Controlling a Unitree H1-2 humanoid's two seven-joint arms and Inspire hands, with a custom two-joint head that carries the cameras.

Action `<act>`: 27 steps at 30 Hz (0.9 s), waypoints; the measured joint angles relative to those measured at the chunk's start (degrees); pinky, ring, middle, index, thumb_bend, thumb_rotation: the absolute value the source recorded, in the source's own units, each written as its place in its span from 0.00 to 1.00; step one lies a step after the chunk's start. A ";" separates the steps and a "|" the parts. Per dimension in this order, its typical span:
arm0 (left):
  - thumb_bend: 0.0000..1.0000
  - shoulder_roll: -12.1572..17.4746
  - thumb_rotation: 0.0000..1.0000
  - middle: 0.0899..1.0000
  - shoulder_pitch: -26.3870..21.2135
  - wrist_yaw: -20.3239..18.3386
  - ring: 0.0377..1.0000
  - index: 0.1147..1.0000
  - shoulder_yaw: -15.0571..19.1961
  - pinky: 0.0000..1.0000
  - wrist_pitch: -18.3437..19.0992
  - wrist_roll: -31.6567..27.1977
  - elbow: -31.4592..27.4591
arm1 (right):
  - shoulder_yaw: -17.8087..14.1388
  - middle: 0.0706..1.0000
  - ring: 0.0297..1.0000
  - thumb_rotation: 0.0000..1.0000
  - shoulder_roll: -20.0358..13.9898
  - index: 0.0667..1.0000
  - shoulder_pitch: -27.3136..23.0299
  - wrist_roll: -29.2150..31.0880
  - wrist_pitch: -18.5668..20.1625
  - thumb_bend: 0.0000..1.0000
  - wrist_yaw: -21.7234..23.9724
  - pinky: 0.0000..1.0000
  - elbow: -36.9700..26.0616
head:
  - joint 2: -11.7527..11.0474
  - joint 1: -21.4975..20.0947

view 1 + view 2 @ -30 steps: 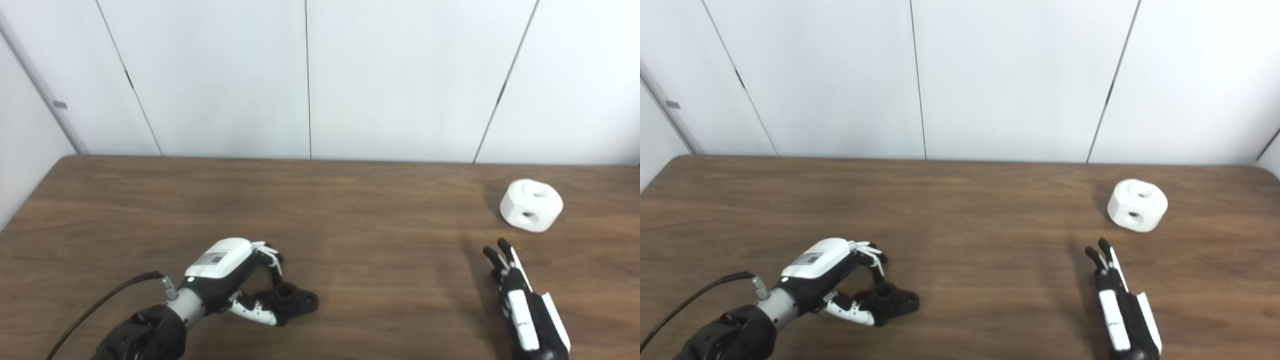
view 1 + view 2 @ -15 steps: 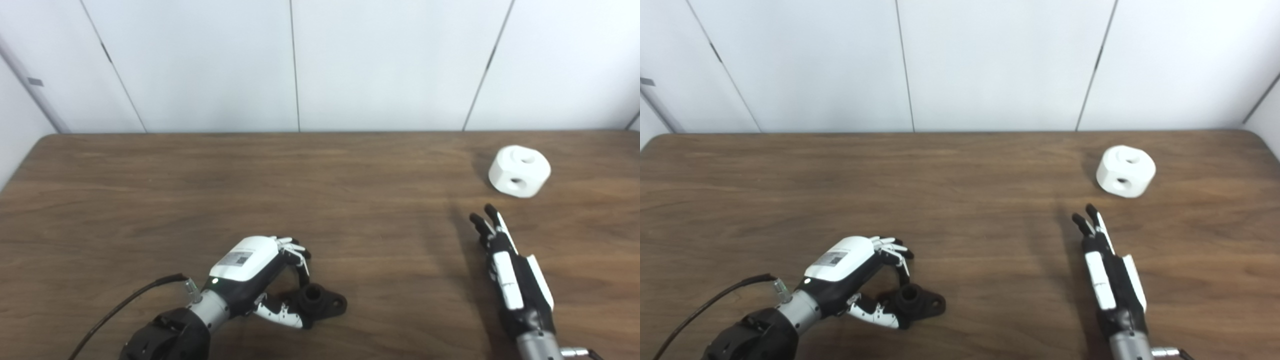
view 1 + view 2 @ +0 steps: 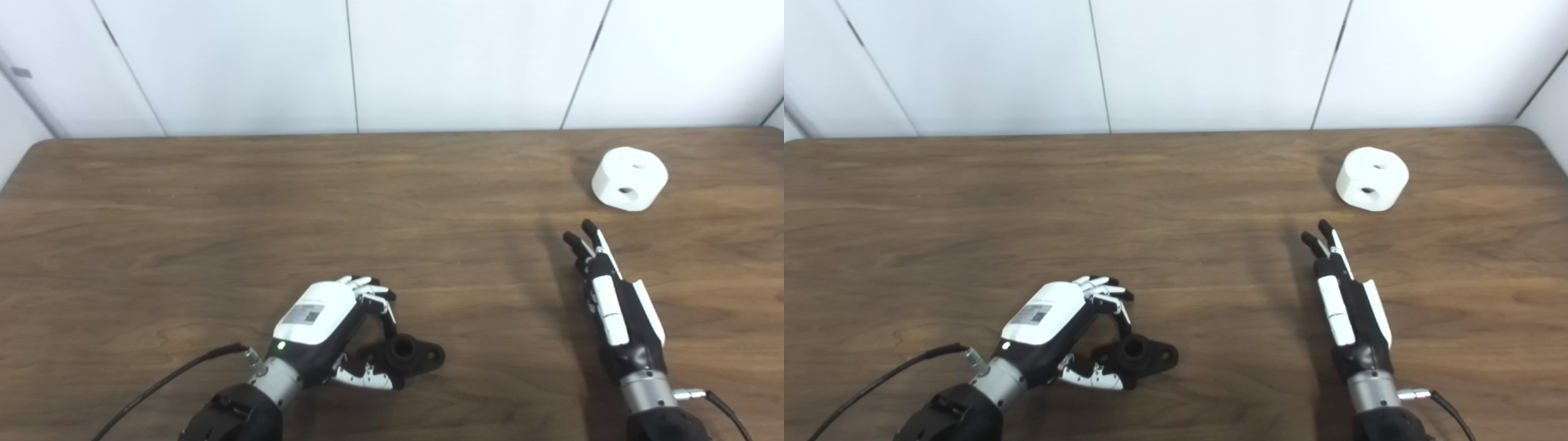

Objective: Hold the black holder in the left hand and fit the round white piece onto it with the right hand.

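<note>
Black holder [image 3: 409, 355], near left on the table [image 3: 184, 202], is pinched by the left hand [image 3: 324, 321]; the right hand [image 3: 612, 300], fingers straight, must reach the far-right round white piece [image 3: 629, 179].

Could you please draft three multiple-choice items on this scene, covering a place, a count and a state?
1. Where does the round white piece lie?
A. far right of the table
B. near left corner
C. inside the left hand

2. How many holes show on the white piece?
A. none
B. two
C. five

3. How is the right hand?
A. closed on the white piece
B. holding the black holder
C. open, fingers stretched out, holding nothing

Answers: 1 A, it sits beyond the right hand's fingertips. 2 B, one on top, one on the side. 3 C, its fingers stop short of the piece; the black holder is at the left hand.
</note>
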 measured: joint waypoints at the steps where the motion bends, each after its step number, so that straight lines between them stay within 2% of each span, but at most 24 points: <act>1: 0.52 -0.25 0.04 0.80 0.36 0.38 0.91 0.42 0.03 0.94 0.00 -0.04 0.03 | 0.00 0.93 0.98 0.96 0.00 0.99 -0.01 0.01 0.12 0.59 0.00 1.00 -0.08 | 0.00 -0.01; 5: 0.52 -1.03 0.04 0.79 1.38 2.13 0.91 0.42 0.26 0.95 -0.43 -0.62 0.77 | 0.01 0.93 0.98 0.96 0.00 0.99 -0.08 0.00 0.78 0.59 0.02 1.00 -0.59 | 0.27 -0.98; 17: 0.52 -1.01 0.05 0.79 2.21 6.65 0.91 0.42 0.60 0.94 -4.24 -2.17 4.37 | -0.54 0.94 0.98 0.92 -0.04 0.98 -0.40 -0.10 3.61 0.58 -0.07 1.00 -4.18 | 0.35 -4.14; 23: 0.52 -0.47 0.05 0.79 1.92 6.65 0.91 0.42 0.43 0.94 -4.83 -2.19 4.70 | -1.86 0.94 0.98 0.81 -0.36 0.99 -0.70 -0.48 4.81 0.55 -0.28 1.00 -5.49 | -0.17 -5.81; 27: 0.52 -0.08 0.05 0.79 1.76 6.81 0.91 0.42 0.49 0.94 -5.70 -2.55 5.18 | -2.71 0.94 0.97 0.77 -0.65 0.98 -1.82 -2.14 5.42 0.53 -0.29 1.00 -5.98 | -0.96 -7.56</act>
